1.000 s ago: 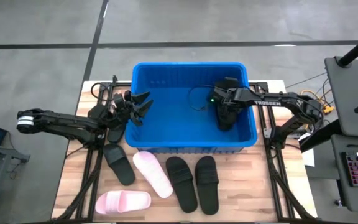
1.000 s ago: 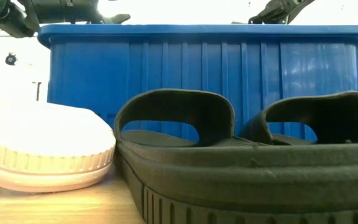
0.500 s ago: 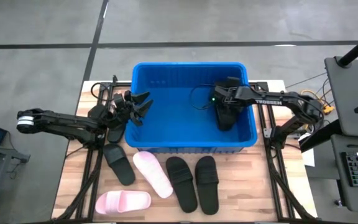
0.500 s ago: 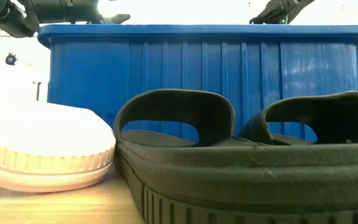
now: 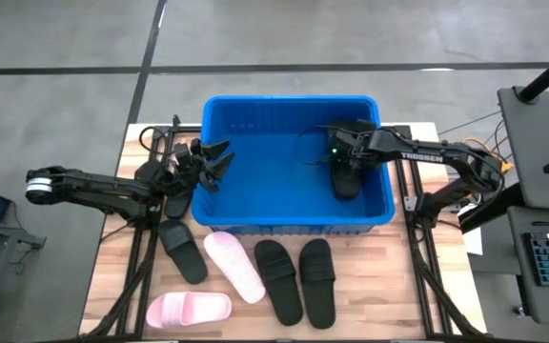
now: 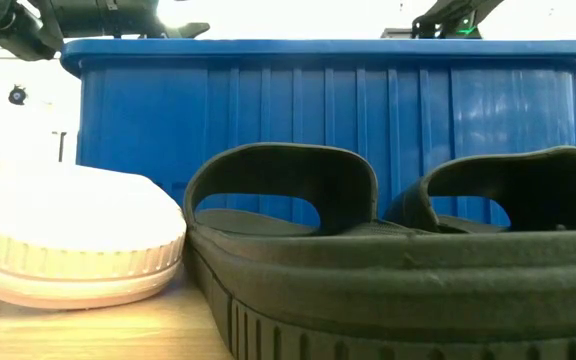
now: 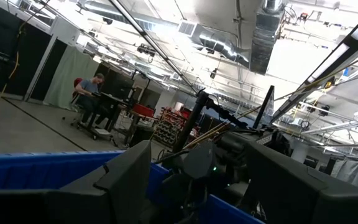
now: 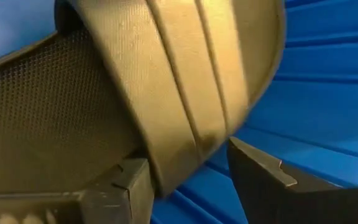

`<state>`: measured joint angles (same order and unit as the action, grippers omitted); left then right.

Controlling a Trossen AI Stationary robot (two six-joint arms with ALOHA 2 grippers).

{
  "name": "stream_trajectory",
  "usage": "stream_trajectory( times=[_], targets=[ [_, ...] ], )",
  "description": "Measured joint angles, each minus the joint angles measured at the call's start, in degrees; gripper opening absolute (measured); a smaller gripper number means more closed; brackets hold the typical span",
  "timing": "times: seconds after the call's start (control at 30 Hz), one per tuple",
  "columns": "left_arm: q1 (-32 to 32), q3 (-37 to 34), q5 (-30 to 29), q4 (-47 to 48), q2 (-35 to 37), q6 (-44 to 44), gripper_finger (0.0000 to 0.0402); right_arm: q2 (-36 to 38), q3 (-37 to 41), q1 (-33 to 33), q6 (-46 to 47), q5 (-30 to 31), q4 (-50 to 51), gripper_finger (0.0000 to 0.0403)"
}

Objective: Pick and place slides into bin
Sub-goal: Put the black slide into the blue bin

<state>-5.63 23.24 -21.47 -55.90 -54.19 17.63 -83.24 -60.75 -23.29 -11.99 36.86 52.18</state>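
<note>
The right pincer [image 5: 343, 164] sits inside the bin [image 5: 255, 205], toward its 3 o'clock end, with its fingers spread either side of the strap edge of a black slide [image 5: 348, 181] lying on the bin floor; in the right wrist view the two dark fingers [image 8: 272, 177] flank that strap [image 8: 185, 81] with a visible gap on one side, so the pincer is open around it rather than clamped. The left pincer [image 5: 215, 160] hangs at the bin's 9 o'clock rim, open and holding nothing, its fingers [image 7: 129, 174] wide apart over the blue wall. Just beside the left arm, another black slide [image 5: 174, 202] lies partly hidden under it. On the counter [image 5: 379, 295] at the bin's 6 o'clock side lie, from 9 toward 3 o'clock, a black slide [image 5: 182, 250], a pink slide [image 5: 235, 266], and two black slides [image 5: 280, 280] [image 5: 317, 280] side by side; a second pink slide [image 5: 188, 309] lies crosswise at about 7 o'clock, near the counter's edge.
</note>
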Motion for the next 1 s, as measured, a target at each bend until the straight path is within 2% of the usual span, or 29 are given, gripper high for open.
stream_trajectory(
  times=[0.4, 0.6, 0.9, 1.0],
  targets=[
    [0.02, 0.00, 0.00, 0.00, 0.00, 0.02, 0.0246, 4.57, 0.00, 0.00, 0.62, -1.65, 3.90, 0.0184],
    [0.02, 0.00, 0.00, 0.00, 0.00, 0.02, 0.0246, 8.11, 0.00, -0.02, 7.14, -9.77, 4.13, 0.0185],
    [0.02, 0.00, 0.00, 0.00, 0.00, 0.02, 0.0246, 14.53, 0.00, 0.02, 15.57, -12.15, 3.76, 0.0185],
    [0.02, 0.00, 0.00, 0.00, 0.00, 0.02, 0.0246, 17.04, 0.00, 0.02, 19.85, -15.52, 2.66, 0.0185]
  ],
)
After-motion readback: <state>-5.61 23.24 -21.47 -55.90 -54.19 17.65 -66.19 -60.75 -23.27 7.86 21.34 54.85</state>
